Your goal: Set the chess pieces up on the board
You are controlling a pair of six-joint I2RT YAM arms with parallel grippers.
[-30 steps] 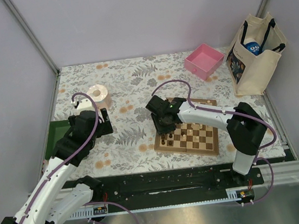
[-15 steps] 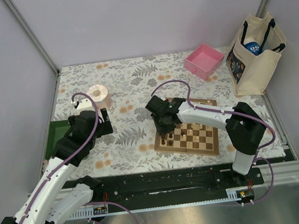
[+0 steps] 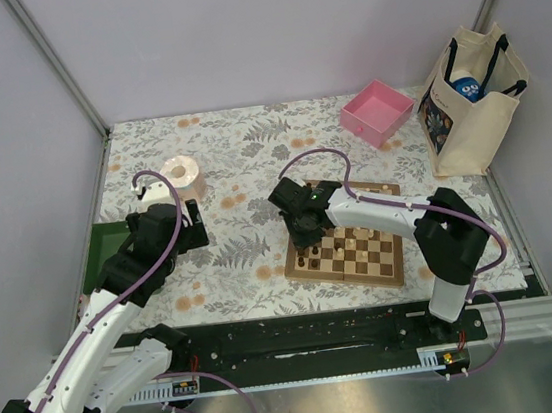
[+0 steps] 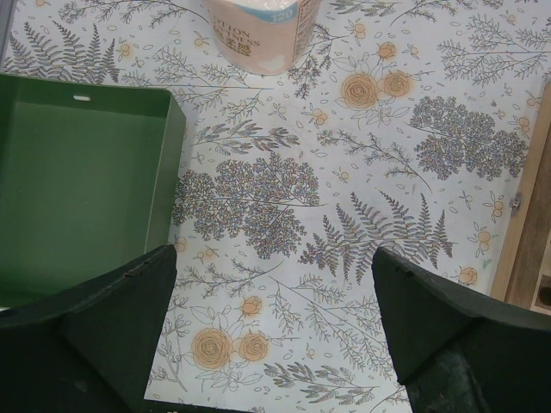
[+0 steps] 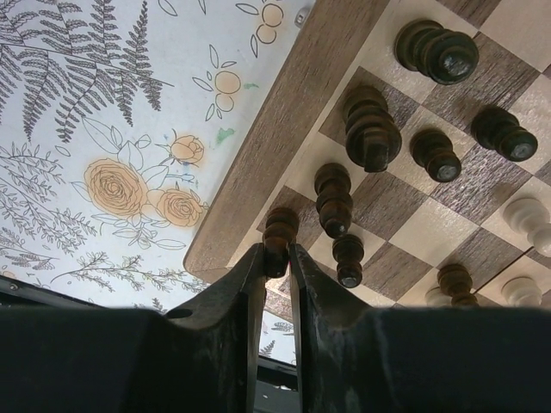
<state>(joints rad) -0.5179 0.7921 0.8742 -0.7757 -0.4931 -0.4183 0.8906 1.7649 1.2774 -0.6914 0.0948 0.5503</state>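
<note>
In the right wrist view the right jaws are almost closed, pinching a dark piece (image 5: 281,231) low in the middle of the frame, over the dark square next to the corner square of the board (image 5: 274,138) just inside its wooden border. More dark pieces (image 5: 370,129) stand on the squares up and to the right of it, and pale pieces (image 5: 527,219) show at the right edge. In the top view the board lies right of centre on the flowered counter (image 3: 249,149), with the right arm reaching over its left end. The left jaws are released, spread wide with nothing between them, above the counter. A green tray (image 4: 77,172) fills the left of that wrist view and a paper roll (image 4: 258,30) stands at its top edge.
</note>
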